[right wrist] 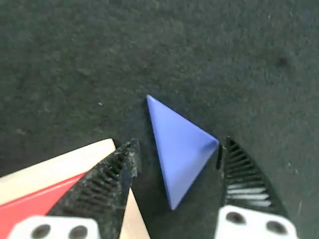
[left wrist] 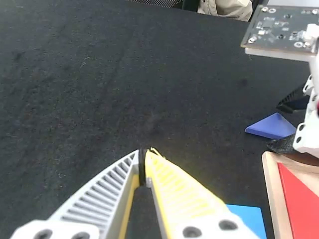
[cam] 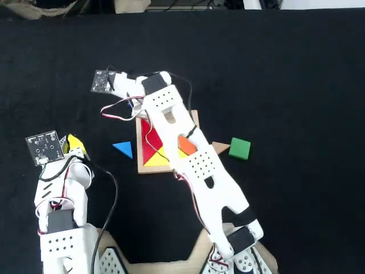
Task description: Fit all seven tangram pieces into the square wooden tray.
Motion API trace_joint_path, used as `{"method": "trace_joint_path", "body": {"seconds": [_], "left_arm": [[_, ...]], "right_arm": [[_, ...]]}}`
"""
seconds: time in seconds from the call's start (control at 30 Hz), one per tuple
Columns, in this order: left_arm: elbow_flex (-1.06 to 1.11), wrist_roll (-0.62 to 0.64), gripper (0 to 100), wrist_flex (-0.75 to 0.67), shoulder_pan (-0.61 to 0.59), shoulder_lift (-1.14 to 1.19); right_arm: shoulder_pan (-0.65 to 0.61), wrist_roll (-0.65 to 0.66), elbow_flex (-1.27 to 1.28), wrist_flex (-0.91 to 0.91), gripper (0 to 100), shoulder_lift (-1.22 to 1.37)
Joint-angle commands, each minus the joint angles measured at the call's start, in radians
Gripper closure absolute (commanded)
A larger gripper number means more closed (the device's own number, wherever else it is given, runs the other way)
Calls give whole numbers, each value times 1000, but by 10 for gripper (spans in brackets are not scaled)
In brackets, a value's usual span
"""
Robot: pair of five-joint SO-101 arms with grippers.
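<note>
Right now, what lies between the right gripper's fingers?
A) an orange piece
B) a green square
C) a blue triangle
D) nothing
C: in the right wrist view the blue triangle lies flat between the open fingers of the right gripper.

Tray (cam: 153, 169): I'm seeing it lying mid-frame.
Loose triangle (cam: 123, 149): lying just left of it.
Square piece (cam: 240, 148): lying to its right.

Bodies: left arm (cam: 57, 240), right arm (cam: 199, 165), white perforated plastic; black motors (cam: 153, 84); red, white, black cables (cam: 116, 191); wrist circuit boards (cam: 44, 147) (dark, square); ribbed left tool (left wrist: 143, 167) white-yellow, right tool (right wrist: 177, 149) black.
</note>
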Motion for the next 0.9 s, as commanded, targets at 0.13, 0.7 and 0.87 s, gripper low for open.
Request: {"method": "trace_joint_path", "body": {"seconds": [0.13, 0.7, 0.87], "left_arm": [[-16, 11, 971, -20, 10, -8], [-16, 11, 971, -20, 18, -8], [-16, 11, 971, -20, 18, -8]], "right_arm": [[-12, 43, 10, -35, 737, 8], [69, 94, 27, -61, 978, 22], [69, 114, 31, -57, 982, 41]]}}
